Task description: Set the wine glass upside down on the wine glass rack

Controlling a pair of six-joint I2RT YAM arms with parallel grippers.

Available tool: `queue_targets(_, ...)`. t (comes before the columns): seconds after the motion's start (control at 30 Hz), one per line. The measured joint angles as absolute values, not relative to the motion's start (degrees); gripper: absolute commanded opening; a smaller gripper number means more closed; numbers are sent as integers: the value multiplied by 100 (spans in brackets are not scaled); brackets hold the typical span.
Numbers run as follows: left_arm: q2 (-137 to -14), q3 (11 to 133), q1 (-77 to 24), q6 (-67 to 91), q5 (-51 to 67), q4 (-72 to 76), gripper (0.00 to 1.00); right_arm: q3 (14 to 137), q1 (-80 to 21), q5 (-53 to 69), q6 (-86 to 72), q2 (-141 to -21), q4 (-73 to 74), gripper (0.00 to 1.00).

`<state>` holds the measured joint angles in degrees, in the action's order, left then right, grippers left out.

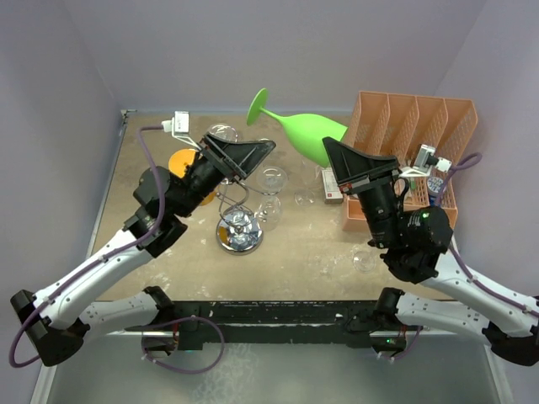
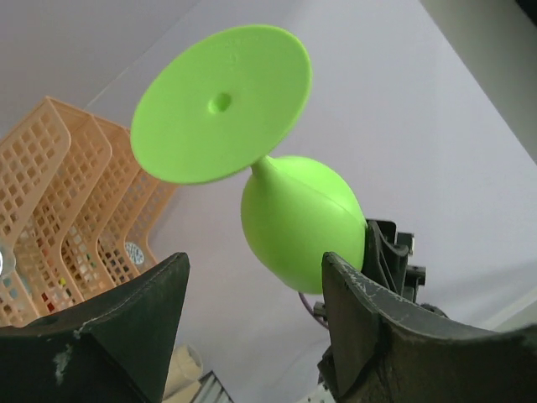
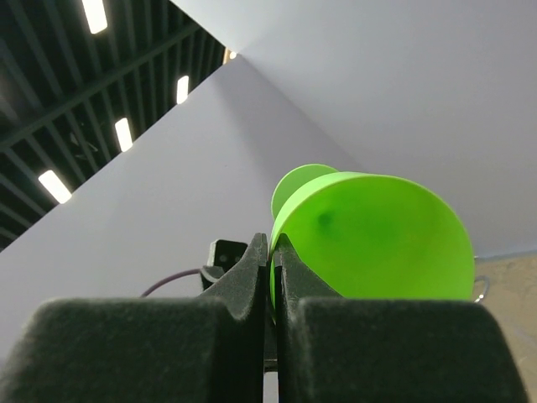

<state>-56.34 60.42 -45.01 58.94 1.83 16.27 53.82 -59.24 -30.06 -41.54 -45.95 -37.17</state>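
Above the table (image 1: 320,244), right claw (image 3: 270,245) pinches the green wine glass (image 1: 310,135); left claw (image 1: 257,160) stands spread.

Plain, smooth, pale lilac-grey walls enclose the table (image 1: 320,261) on three sides: a back wall (image 1: 337,42), a left wall (image 1: 42,126) and a right wall (image 1: 514,76). The tabletop is brown and scuffed, with paler worn patches. In the right wrist view a dark ceiling (image 3: 25,126) shows above the wall's top edge, crossed by black beams (image 3: 84,80) and lit by bright strip lights (image 3: 124,133).
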Motion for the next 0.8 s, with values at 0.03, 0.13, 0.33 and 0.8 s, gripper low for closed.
queue_targets(0.03,-5699,6042,-4521,5898,117,1767,61,5398,-5924,-2974,-4171,-4635,-3769,0)
queue_targets(0.13,-5876,6042,-4545,5905,-167,2191,62,5417,-5924,-2860,-4228,-4698,-3935,0)
queue_targets(0.33,-6097,6077,-4552,6097,-733,3009,70,5417,-5924,-2558,-4322,-4692,-4228,0)
queue_targets(0.8,-6514,6305,-4578,6606,-519,4209,37,5387,-5918,-1990,-4521,-4735,-4582,0)
